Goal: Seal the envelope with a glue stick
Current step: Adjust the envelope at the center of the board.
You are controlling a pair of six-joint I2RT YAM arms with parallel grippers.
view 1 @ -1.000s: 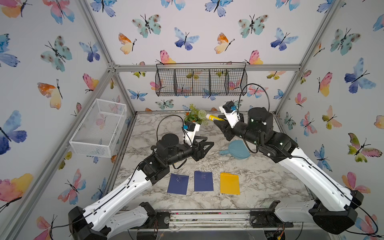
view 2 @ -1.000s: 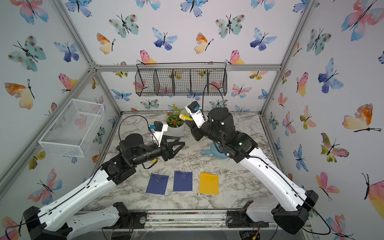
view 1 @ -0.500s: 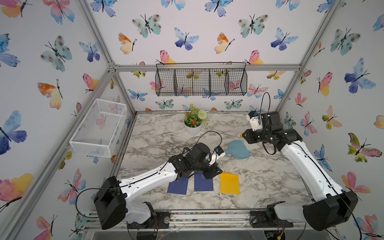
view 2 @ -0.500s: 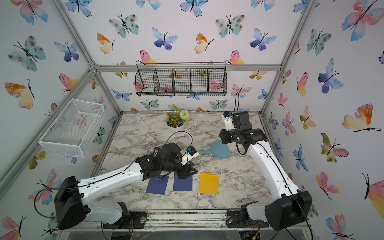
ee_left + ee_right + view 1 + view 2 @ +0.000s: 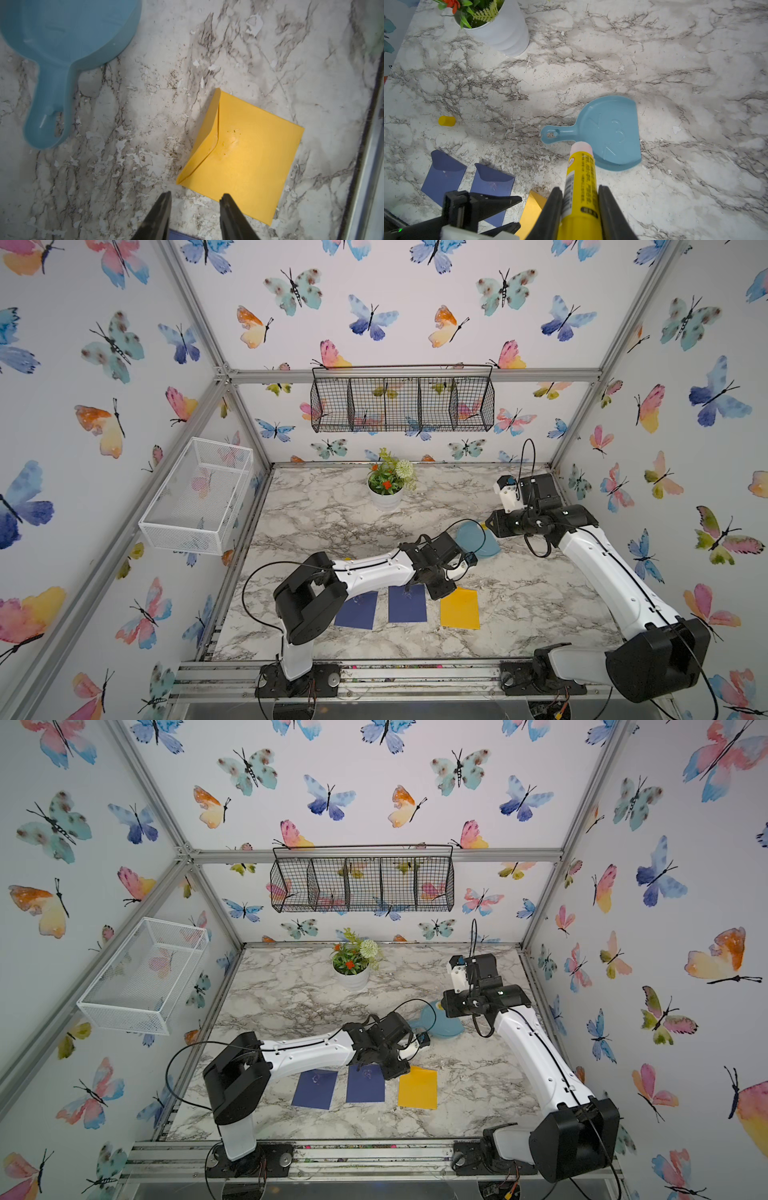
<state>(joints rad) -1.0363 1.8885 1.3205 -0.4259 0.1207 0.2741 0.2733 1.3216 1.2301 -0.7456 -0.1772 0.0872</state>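
Right end effector (image 5: 580, 188): my jaws are clamped on the glue stick (image 5: 581, 166), one on either side of its yellow barrel near the barcode label. The stick is uncapped, and its pale tip points out over the blue dustpan (image 5: 612, 133). The dustpan lies face up on the counter (image 5: 519, 614). A small yellow cap (image 5: 447, 121) lies on its side on the counter, well apart from the stick, beyond the two dark blue envelopes (image 5: 357, 610) (image 5: 407, 603).

Left end effector (image 5: 196, 194): my jaws stand apart with nothing between them. They hang low over the counter, just beside one corner of the yellow envelope (image 5: 245, 149). Whether a fingertip touches the paper, I cannot tell.

Yellow envelope: it lies flat, and both top views show it last in a row with the two blue ones (image 5: 417, 1088). Its flap is folded over the body, with a small dimple near the flap's point. Whether the flap is stuck down, I cannot tell.

A potted plant (image 5: 386, 489) stands at the back of the counter.
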